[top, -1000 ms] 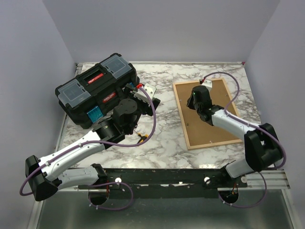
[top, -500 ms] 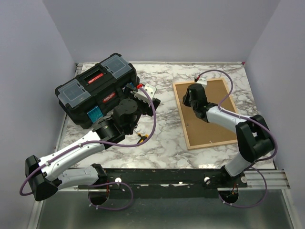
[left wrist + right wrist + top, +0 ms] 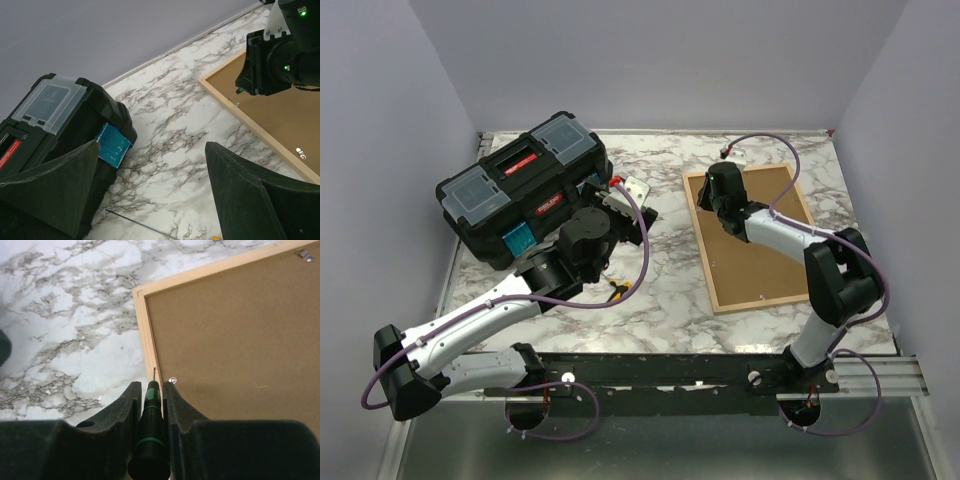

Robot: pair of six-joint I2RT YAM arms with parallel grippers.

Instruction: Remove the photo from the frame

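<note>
The light-wood frame (image 3: 692, 205) lies face down on the marble at the right, its brown backing board (image 3: 760, 245) up. The photo is hidden. My right gripper (image 3: 151, 390) is shut on a black-and-green screwdriver (image 3: 150, 425). Its thin tip sits over the frame's left rail (image 3: 149, 347), just left of a small silver clip (image 3: 173, 380). In the top view this gripper (image 3: 720, 190) is over the frame's far left part. My left gripper (image 3: 150, 200) is open and empty over bare marble, between the toolbox and the frame (image 3: 260, 135).
A black toolbox (image 3: 520, 195) with clear lid compartments stands at the back left, a teal patch (image 3: 114, 145) on its side. A thin dark rod (image 3: 140, 225) and a yellow bit lie on the marble near my left gripper. Another clip (image 3: 304, 256) sits on the backing.
My right gripper has moved with the screwdriver toward the far left corner of the frame. The left arm has not moved.
</note>
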